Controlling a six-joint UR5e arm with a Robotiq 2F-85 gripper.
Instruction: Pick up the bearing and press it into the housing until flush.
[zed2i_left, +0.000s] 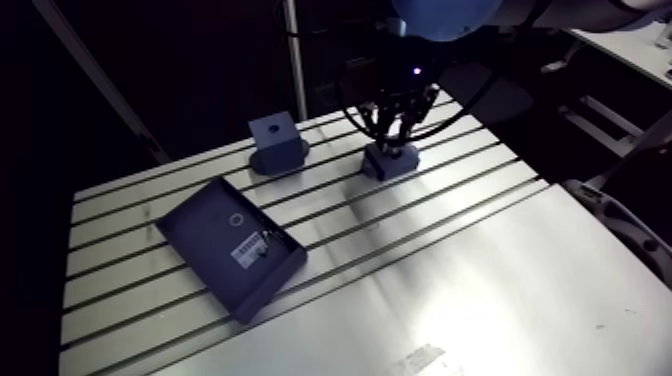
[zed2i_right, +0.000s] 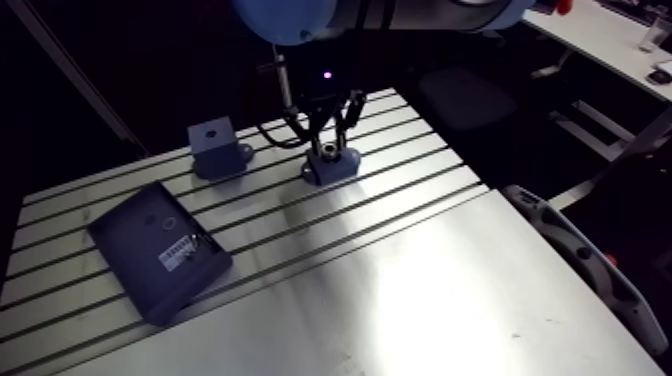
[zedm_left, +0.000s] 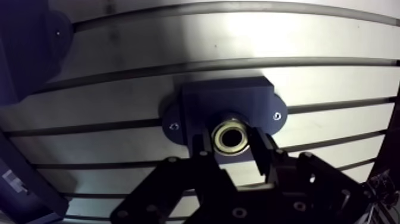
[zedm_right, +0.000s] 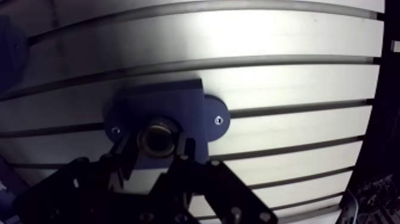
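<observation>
- Bearing (zedm_left: 232, 136): a brass-coloured ring with a dark bore. It sits in the round hole of the dark blue housing (zedm_left: 226, 98), which lies flat on the slotted desk (zedm_left: 309, 47).
- Both views show the bearing. In the arm view the claw comes down onto the housing from above and the ring shows small between its fingers.
- The wrist view also shows the housing's two rounded ears, one on each side, each with one small screw.
- Whether the ring is level with the housing face cannot be told from this angle.
- The claw (zedm_left: 231, 140) straddles the bearing. Its two dark fingers (zedm_left: 262, 152) stand a ring's width apart, one on each side, and their inner faces meet the ring's rim. They are closed on the bearing.
- Only the arm view shows the wider desk. A blue block (zed2i_left: 275, 135) with a hole in its top stands on a flanged base, near the housing and apart from it.
- A dark flat tray (zed2i_left: 215, 250) lies well apart from both, nearer the desk's front edge. It carries a white label (zed2i_left: 246, 250) and a small round mark too small to make out.
- In the wrist view only dark corners of the block and tray show at the margin.
- Count: one bearing, one housing, one blue block, one tray, one claw with two fingers.
</observation>
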